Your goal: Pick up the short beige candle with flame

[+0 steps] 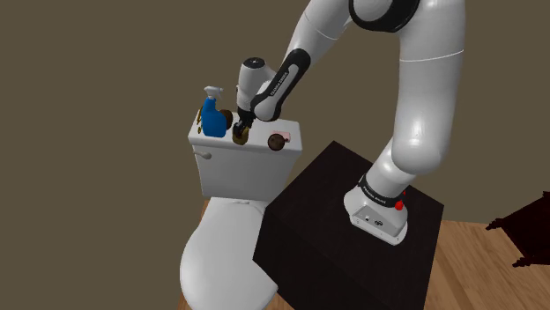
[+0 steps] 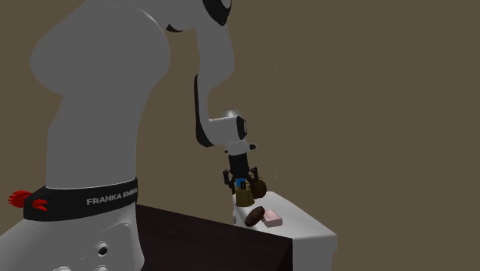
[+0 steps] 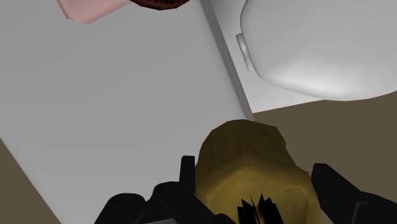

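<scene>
The gripper (image 3: pixel 254 175) has its fingers (image 3: pixel 186 173) clasped on the sides of the short, olive-beige candle (image 3: pixel 245 153). The candle sits at the toilet tank lid (image 1: pixel 257 150), but contact can't be judged. In the shoulder view a blue spray bottle (image 1: pixel 211 115) is just to its left and a brown lump (image 1: pixel 278 140) to its right.

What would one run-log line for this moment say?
stage: grasping | gripper: around candle | candle: upright, on toilet tank lid | nearby: blue spray bottle

Blue spray btl (image 1: pixel 211 115) on toilet tank (image 1: pixel 256 163), pink block (image 2: pixel 272 220) beside brown lump (image 2: pixel 253 215)
</scene>
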### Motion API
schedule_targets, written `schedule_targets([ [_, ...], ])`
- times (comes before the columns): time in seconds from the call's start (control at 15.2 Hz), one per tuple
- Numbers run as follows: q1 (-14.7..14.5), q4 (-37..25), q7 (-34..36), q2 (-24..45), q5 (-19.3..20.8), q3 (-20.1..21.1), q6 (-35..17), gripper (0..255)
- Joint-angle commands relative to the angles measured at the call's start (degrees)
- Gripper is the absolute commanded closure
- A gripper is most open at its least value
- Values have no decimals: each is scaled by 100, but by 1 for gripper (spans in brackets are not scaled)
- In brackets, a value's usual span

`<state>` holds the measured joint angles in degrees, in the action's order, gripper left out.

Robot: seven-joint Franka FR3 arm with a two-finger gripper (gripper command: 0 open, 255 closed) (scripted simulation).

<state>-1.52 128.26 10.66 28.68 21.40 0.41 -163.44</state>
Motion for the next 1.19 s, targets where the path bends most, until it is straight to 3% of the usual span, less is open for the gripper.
schedule_targets([
  [0.0,9,9,-3,8,4,-9,-14,255],
  [1.12,296,215,-469,-1108,-459,381,896,255],
])
